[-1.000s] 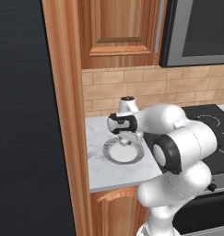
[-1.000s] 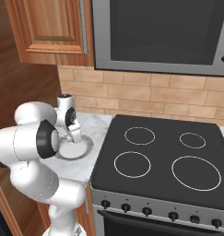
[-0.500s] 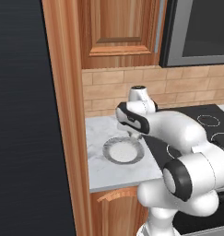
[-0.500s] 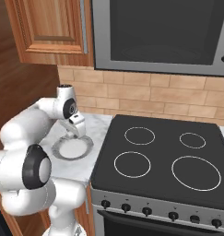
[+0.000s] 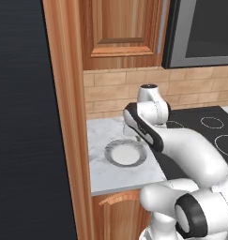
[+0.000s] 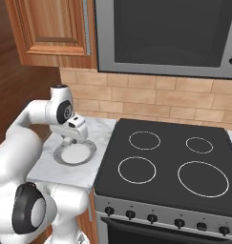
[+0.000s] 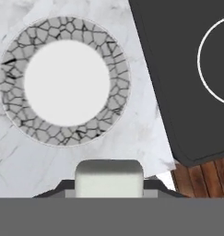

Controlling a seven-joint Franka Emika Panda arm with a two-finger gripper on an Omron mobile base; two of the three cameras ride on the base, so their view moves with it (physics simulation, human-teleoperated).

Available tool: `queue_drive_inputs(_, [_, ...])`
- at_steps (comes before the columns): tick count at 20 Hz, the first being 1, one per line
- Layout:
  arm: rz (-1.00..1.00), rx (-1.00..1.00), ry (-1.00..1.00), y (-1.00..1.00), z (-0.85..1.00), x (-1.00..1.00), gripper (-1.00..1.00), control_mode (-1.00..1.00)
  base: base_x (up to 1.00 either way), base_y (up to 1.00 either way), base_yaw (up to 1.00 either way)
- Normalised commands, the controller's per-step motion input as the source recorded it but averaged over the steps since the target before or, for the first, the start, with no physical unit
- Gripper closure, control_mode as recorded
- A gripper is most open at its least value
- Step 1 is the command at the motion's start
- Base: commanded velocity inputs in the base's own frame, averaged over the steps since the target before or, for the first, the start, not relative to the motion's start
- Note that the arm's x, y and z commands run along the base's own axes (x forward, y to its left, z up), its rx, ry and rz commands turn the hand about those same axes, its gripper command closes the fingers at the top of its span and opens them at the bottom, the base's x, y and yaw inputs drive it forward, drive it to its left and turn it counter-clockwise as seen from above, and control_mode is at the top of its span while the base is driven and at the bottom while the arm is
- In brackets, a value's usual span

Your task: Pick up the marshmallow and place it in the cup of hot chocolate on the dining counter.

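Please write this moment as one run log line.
pincer: shut on marshmallow | position: above worktop, beside plate | cup: pending

No readable text, label, brand, number or sign appears on any surface in these views of the kitchen.

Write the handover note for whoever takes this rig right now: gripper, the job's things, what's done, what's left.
Gripper: shut on the marshmallow, lifted above the marble worktop.
Plate: bare, on the worktop beside the stove.
Done: marshmallow picked up off the plate.
Left: find the cup of hot chocolate on the dining counter, carry the marshmallow there and drop it into the cup. Neither is in sight from here, so the base will probably have to drive.
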Motion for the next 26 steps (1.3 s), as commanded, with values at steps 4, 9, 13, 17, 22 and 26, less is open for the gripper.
queue_drive_inputs(4, [0.32, 0.00, 0.00, -0.13, 0.35, -0.26, 1.00, -1.00, 0.00, 0.00, 0.00])
queue_drive_inputs(9, [0.26, 0.07, -0.12, -0.12, 0.41, -0.18, 1.00, -1.00, 0.00, 0.00, 0.00])
queue_drive_inputs(13, [0.20, 0.16, -0.24, -0.06, 0.31, -0.11, 1.00, -1.00, 0.00, 0.00, 0.00])
queue_drive_inputs(17, [0.16, 0.12, -0.20, -0.07, 0.24, -0.30, 1.00, -1.00, 0.00, 0.00, 0.00])
queue_drive_inputs(22, [0.07, -0.01, 0.02, 0.00, 0.08, -0.14, 1.00, -1.00, 0.00, 0.00, 0.00])
queue_drive_inputs(26, [-0.02, -0.06, 0.09, 0.00, 0.07, -0.16, 1.00, -1.00, 0.00, 0.00, 0.00])
